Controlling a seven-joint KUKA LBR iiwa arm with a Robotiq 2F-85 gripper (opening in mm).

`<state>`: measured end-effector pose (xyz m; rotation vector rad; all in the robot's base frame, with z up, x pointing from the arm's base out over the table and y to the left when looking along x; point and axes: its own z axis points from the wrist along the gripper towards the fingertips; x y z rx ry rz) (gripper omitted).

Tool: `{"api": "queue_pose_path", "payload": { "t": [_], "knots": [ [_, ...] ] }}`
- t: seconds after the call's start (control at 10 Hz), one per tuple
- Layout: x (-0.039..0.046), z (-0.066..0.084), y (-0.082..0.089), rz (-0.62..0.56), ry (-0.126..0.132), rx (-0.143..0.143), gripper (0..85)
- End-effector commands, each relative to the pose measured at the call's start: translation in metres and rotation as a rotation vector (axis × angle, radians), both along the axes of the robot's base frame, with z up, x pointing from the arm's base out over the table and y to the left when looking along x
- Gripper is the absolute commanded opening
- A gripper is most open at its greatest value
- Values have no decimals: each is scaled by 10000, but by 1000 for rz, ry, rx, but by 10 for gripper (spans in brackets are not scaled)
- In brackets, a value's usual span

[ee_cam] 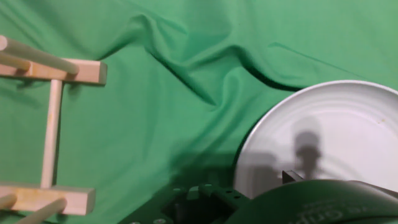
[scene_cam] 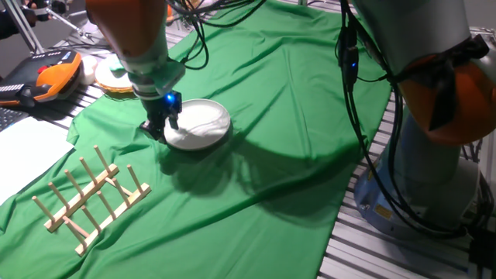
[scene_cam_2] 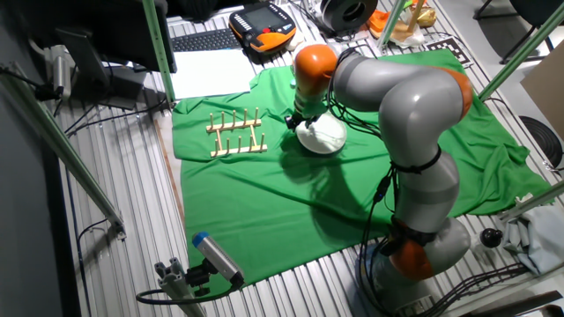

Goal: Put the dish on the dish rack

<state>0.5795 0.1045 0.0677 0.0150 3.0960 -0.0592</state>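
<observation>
One smooth round dish [scene_cam: 198,124], pegged wooden rack [scene_cam: 91,199]

My arm is fat rounded grey-silver links with glossy orange joint bands, black cables looping loose along it to a grey round base, and a short black two-finger gripper [scene_cam: 164,124] with a small blue light glowing on my wrist.

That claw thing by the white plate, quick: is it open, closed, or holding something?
Gripper: its fingers sit at the rim of the dish, but they are part open, not shut on it.
</observation>
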Motion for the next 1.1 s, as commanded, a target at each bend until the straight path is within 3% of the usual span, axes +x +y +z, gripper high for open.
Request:
{"api": "queue_pose_path", "payload": {
  "t": [0.0, 0.3, 0.9, 1.0],
  "knots": [
    [-9, -34, 7, -1, -8, -7, 510],
    [-40, -151, 32, 5, -35, -27, 510],
    [-13, -230, 16, 20, -50, -41, 510],
    [-4, -247, 9, 28, -52, -41, 340]
  ]
}}
